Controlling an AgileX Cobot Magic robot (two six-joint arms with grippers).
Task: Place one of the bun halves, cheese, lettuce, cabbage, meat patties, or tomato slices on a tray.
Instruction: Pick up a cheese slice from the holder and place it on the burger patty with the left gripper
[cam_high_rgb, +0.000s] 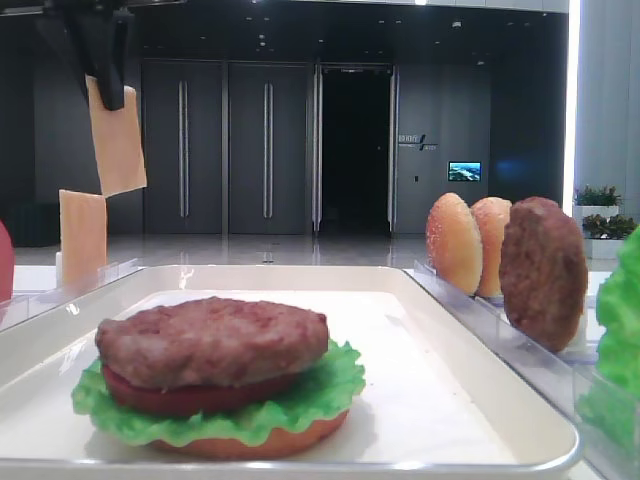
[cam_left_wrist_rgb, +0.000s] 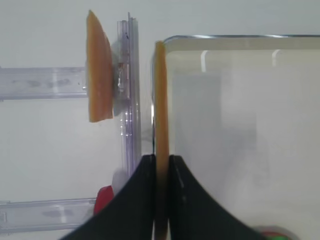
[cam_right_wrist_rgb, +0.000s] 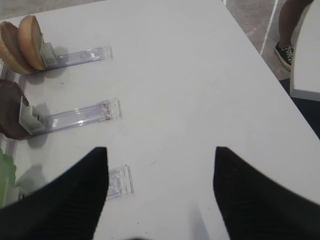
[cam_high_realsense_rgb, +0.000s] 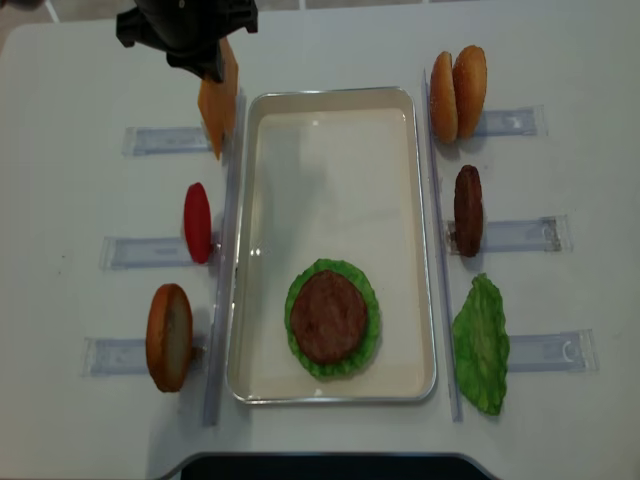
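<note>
My left gripper (cam_left_wrist_rgb: 161, 157) is shut on a pale orange cheese slice (cam_left_wrist_rgb: 160, 100), which hangs edge-on over the left rim of the white tray (cam_left_wrist_rgb: 240, 100). From above, the left gripper (cam_high_realsense_rgb: 205, 60) holds the cheese (cam_high_realsense_rgb: 225, 90) at the tray's (cam_high_realsense_rgb: 330, 120) far left corner. A twin cheese slice (cam_left_wrist_rgb: 97, 75) stands in the clear rack beside it. At the tray's near end sits a stack with a meat patty (cam_high_realsense_rgb: 330, 315) on top of tomato, lettuce (cam_high_realsense_rgb: 372, 300) and a bun half. My right gripper (cam_right_wrist_rgb: 161, 150) is open over bare table, holding nothing.
Clear racks flank the tray. On the right stand two bun halves (cam_high_realsense_rgb: 458, 92), a patty (cam_high_realsense_rgb: 467, 210) and a lettuce leaf (cam_high_realsense_rgb: 482, 345). On the left stand a tomato slice (cam_high_realsense_rgb: 197, 222) and a bun half (cam_high_realsense_rgb: 168, 337). A person's shoe (cam_right_wrist_rgb: 285, 52) shows past the table edge.
</note>
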